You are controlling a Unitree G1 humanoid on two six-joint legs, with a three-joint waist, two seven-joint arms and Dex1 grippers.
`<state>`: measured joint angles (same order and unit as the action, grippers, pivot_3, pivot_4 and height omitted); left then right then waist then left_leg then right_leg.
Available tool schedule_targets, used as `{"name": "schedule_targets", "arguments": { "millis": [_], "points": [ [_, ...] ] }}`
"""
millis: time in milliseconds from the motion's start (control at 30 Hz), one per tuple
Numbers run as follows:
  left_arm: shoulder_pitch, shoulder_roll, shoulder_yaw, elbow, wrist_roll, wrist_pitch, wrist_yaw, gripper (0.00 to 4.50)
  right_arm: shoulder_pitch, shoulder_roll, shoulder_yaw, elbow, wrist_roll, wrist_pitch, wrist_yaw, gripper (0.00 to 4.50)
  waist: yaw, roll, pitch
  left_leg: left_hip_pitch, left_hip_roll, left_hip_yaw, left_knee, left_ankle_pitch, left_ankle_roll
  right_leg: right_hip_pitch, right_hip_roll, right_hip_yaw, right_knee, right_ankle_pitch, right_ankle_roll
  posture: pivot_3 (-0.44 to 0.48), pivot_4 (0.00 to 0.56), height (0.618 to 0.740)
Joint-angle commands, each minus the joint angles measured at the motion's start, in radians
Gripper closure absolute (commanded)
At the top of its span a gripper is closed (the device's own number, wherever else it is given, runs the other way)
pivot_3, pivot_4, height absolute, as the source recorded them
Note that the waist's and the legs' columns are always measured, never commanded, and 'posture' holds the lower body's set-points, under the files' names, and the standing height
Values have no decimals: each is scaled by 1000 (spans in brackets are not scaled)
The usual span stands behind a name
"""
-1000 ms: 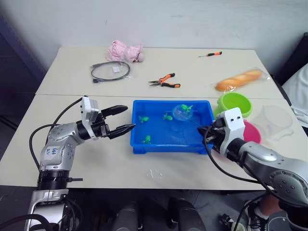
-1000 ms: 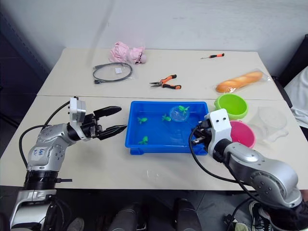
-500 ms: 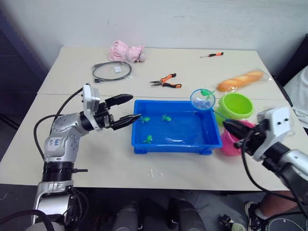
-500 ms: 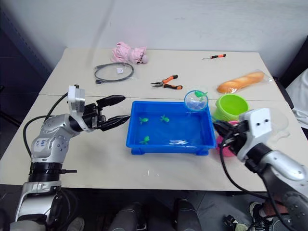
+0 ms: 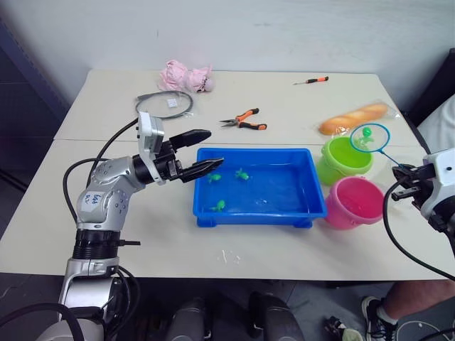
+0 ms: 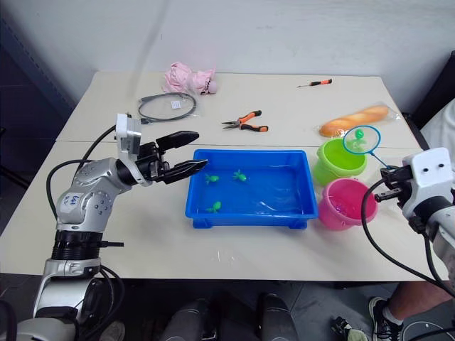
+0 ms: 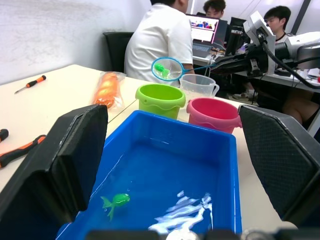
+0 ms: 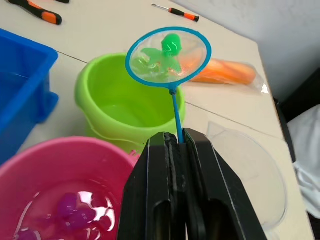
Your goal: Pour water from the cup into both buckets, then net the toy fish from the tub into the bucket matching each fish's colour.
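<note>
The right gripper [image 8: 177,145] grasps the net [image 8: 168,58], holding a green fish [image 8: 170,47] above the lime green bucket [image 8: 117,107]; the left gripper [image 5: 200,151] gapes over the blue tub [image 5: 313,192].

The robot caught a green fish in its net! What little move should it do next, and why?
Probably tip the net over so the green fish drops into the green bucket. The right end effector holds the net just above that bucket's far rim, and the colours match. The pink bucket already holds purple fish.

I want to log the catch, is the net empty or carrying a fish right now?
Carrying one: a green fish sits in the net, above the green bucket.
</note>
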<state>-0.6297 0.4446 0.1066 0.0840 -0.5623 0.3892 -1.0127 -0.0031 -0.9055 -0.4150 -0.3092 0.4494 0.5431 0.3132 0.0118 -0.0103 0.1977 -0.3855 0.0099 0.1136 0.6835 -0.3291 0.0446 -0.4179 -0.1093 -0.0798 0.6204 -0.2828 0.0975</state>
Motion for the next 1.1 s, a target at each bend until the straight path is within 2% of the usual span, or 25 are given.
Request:
{"name": "schedule_targets", "arguments": {
  "millis": [33, 267, 433, 633, 900, 1100],
  "points": [
    [-2, -6, 9, -61, -21, 10, 28, 42, 8, -58, 45, 43, -166, -117, 30, 4500, 0, 0, 0, 0, 0, 0, 0, 0, 0, 0, 0, 0, 0, 0, 0, 0, 150, 740],
    [14, -1, 2, -87, -12, 20, 46, 42, -28, -69, 75, 101, -336, -181, 13, 4500, 5, 0, 0, 0, 0, 0, 1, 0, -1, 0, 0, 0, 0, 0, 0, 0, 150, 740],
    [21, 0, -3, -100, -11, 19, 51, 42, 5, -148, 135, 133, -538, -343, 23, 4500, 6, 0, 0, 0, 0, 0, 1, 1, -1, 0, 0, 0, 0, 0, 0, 0, 150, 740],
    [21, 11, -15, -89, 7, -5, 33, 42, 32, -251, 206, 190, -814, -526, -44, 4500, 7, 0, 0, 0, 0, 1, 1, 1, -2, 0, 0, 0, 0, 0, 0, 0, 150, 740],
    [19, 8, -17, -46, 23, -51, 9, 42, 37, -245, 231, 255, -960, -645, -103, 4500, 7, 0, 0, 1, 0, 1, 1, 2, -3, 0, 2, 0, 1, 0, 0, 0, 150, 740],
    [27, 7, -16, -22, 27, -82, 1, 42, 29, -237, 202, 293, -996, -660, -111, 4500, 6, 0, 0, 1, 1, 1, 1, 2, -3, 0, 2, 0, 1, 0, 0, 0, 150, 740]
  ]
}}
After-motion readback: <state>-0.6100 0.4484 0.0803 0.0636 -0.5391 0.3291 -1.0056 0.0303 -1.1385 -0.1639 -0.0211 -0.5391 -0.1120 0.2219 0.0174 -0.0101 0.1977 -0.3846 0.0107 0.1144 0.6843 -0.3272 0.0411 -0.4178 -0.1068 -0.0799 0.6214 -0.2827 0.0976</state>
